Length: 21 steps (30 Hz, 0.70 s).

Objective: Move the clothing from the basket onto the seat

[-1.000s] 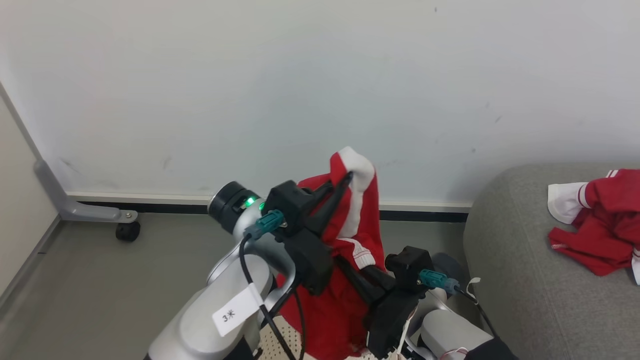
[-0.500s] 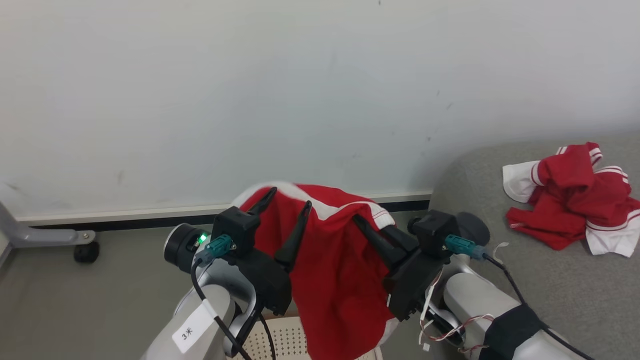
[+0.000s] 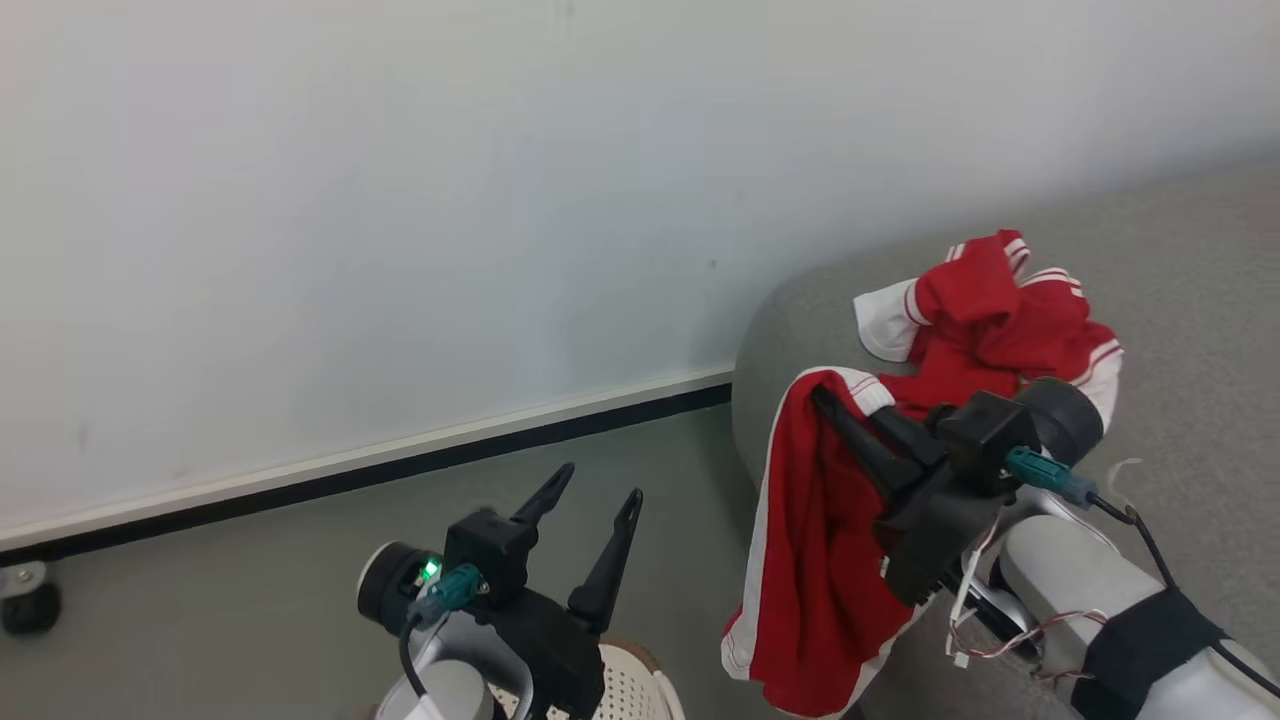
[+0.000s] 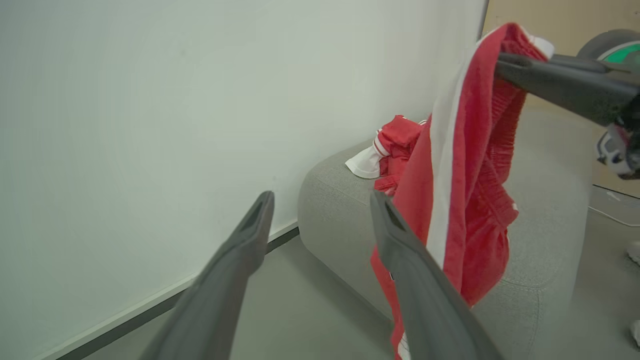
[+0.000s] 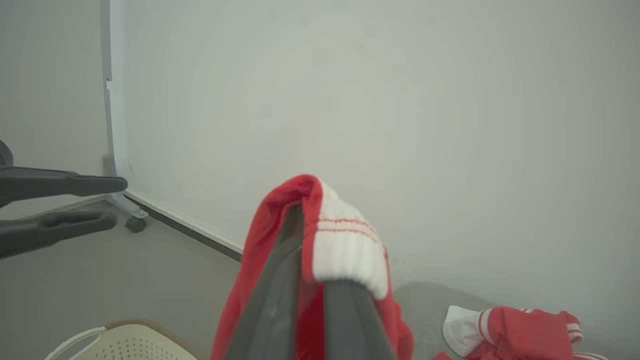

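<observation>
My right gripper [image 3: 845, 405] is shut on the cuffed edge of a red clothing piece [image 3: 810, 560] with a white side stripe. It hangs down against the rounded end of the grey seat [image 3: 1180, 300]. In the right wrist view the right gripper [image 5: 307, 220] pinches the white cuff [image 5: 345, 240]. My left gripper [image 3: 600, 485] stands open and empty, low and to the left, above the basket [image 3: 640, 690]. Another red and white garment [image 3: 1000, 310] lies crumpled on the seat. In the left wrist view the open left gripper [image 4: 322, 197] points toward the hanging garment [image 4: 465, 200].
A pale wall with a dark baseboard [image 3: 400, 470] runs behind. A caster [image 3: 30, 605] of a grey frame stands on the grey floor at far left. The basket's cream rim [image 5: 130, 345] shows below the left gripper.
The left gripper opened, let go of the red garment and dropped away to the left. The right gripper carried the garment alone toward the seat. The head camera turned right.
</observation>
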{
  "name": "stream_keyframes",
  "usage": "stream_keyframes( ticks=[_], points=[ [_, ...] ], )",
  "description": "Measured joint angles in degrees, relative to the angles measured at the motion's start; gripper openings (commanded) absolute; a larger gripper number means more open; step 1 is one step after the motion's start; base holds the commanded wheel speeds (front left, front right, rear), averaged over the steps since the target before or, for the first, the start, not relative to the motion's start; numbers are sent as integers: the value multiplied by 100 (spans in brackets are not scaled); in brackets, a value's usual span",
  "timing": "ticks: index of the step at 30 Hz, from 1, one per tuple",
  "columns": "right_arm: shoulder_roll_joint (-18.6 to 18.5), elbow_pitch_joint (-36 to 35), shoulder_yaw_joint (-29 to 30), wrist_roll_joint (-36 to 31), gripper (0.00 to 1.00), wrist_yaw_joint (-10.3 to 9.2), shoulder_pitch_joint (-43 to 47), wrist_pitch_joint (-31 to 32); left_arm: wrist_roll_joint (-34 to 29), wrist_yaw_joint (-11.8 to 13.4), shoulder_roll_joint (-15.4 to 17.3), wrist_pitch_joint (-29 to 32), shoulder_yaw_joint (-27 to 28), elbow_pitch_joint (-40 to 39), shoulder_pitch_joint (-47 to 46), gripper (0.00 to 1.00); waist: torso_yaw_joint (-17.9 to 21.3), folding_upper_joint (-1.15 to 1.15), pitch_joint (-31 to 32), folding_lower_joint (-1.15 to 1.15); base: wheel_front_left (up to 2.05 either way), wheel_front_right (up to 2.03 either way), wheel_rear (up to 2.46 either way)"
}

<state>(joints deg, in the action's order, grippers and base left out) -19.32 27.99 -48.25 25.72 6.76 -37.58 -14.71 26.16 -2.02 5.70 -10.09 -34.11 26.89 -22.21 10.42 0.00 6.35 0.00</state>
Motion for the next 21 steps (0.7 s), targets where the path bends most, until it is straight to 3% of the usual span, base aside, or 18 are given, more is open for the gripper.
stream_keyframes(
  ticks=[8,16,21],
  points=[
    [-513,-531,121,-66,0,-159,177,1,-1,54,-49,-118,-110,-137,299,100,661,0,-20,0,0,0,0],
    [-735,-879,260,-75,0,-170,104,94,-11,109,-90,-144,-205,-238,387,100,1271,0,-114,0,0,0,0],
    [-780,-834,556,64,0,-170,-351,165,-70,116,-129,-142,-318,-259,381,100,1441,0,-304,0,0,0,0]
  ],
)
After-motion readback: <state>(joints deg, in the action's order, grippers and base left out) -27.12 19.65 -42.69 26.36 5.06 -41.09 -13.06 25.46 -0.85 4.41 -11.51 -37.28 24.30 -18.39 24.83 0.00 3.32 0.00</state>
